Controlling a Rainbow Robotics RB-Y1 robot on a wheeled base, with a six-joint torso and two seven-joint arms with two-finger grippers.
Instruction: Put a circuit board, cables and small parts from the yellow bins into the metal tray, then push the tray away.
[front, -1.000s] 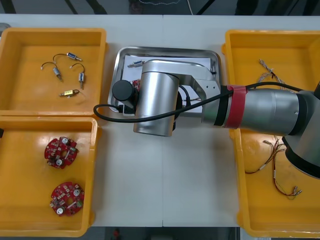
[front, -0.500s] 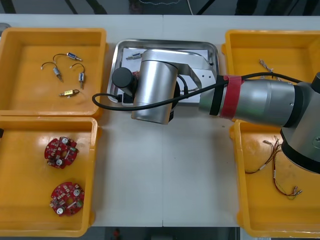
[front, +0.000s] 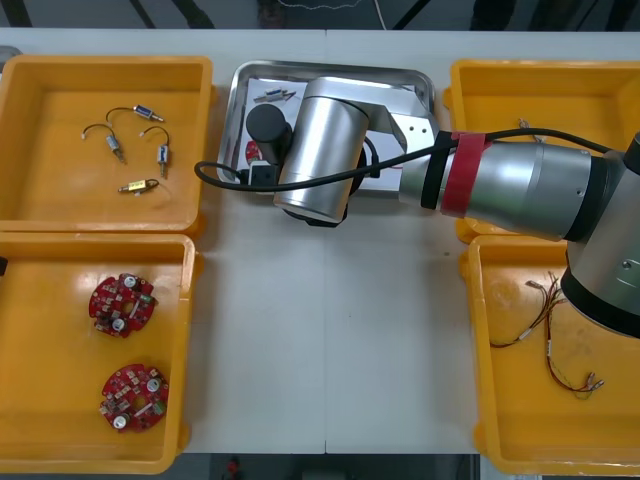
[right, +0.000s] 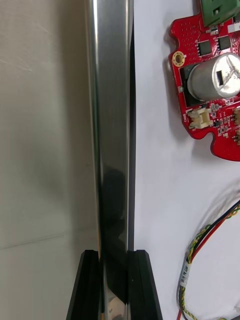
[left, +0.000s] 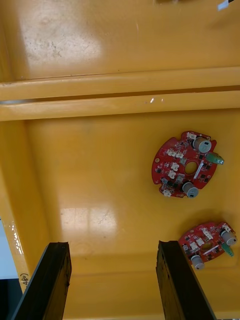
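My right gripper (right: 115, 287) is shut on the near rim of the metal tray (right: 112, 125), one black finger on each side of the shiny edge. In the front view the right arm's wrist (front: 325, 150) covers the gripper and much of the tray (front: 238, 100), which lies at the table's far side between the bins. On the tray's white inside lie a red circuit board (right: 210, 85) (front: 254, 152), a red and yellow cable (right: 202, 250) and small metal parts (front: 275, 95). My left gripper (left: 112, 280) hangs open over the near left yellow bin (left: 75, 165).
Two red circuit boards (front: 122, 303) (front: 133, 396) lie in the near left bin. The far left bin (front: 60, 80) holds several small metal parts (front: 135, 145). Red and yellow cables (front: 560, 345) lie in the near right bin (front: 480, 400). Bare table spreads in front of the tray.
The right arm has slid the tray away from me toward the table's far edge, holding its near rim. The bins and their contents have not moved.
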